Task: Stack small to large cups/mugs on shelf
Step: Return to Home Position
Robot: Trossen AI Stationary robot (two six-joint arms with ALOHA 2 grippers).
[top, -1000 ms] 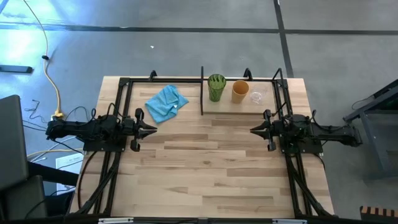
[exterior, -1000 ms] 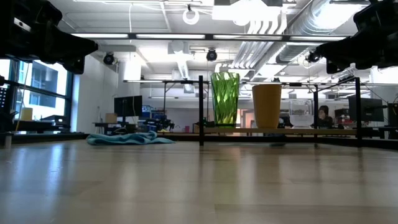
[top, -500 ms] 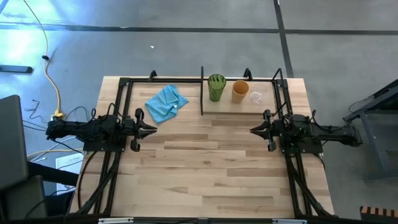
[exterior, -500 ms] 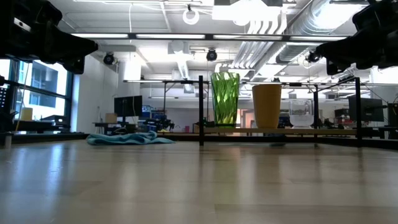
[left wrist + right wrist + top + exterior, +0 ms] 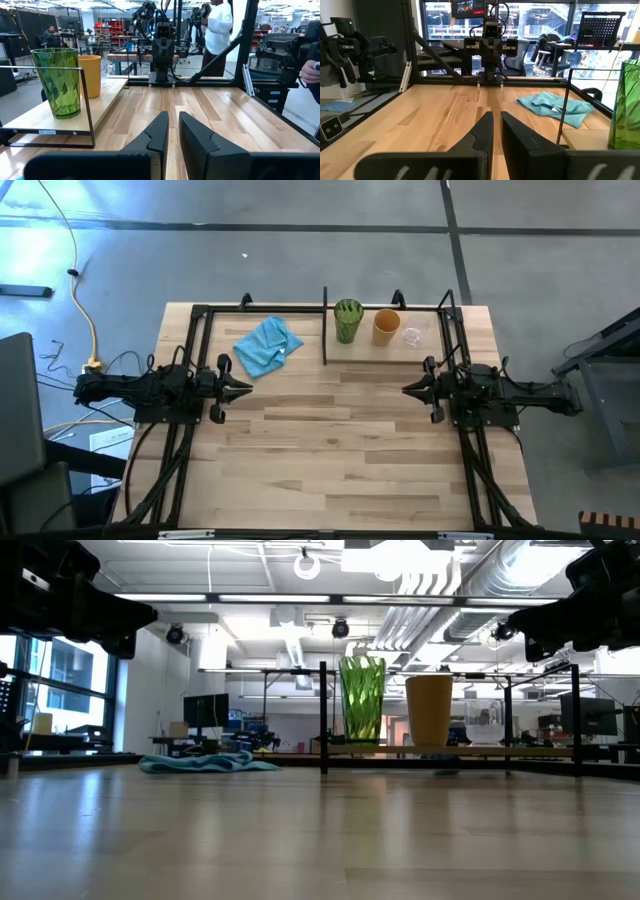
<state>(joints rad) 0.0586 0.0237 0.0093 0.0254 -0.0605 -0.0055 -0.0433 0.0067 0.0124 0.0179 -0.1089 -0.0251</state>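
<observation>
Green tumbler (image 5: 348,320), orange cup (image 5: 386,326), clear glass (image 5: 412,336) in a row on shelf (image 5: 370,351), upper centre of high view. Left gripper (image 5: 245,389) mid-left, right gripper (image 5: 407,389) mid-right, both pressed together, empty. Homing: retract level, avoid shelf frame

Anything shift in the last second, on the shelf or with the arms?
Nothing visibly changed on the table. The left gripper and right gripper stay parked at their own sides, holding nothing. The green tumbler, orange cup and clear glass stand in the same row on the shelf, and the blue cloth lies where it was.
</observation>
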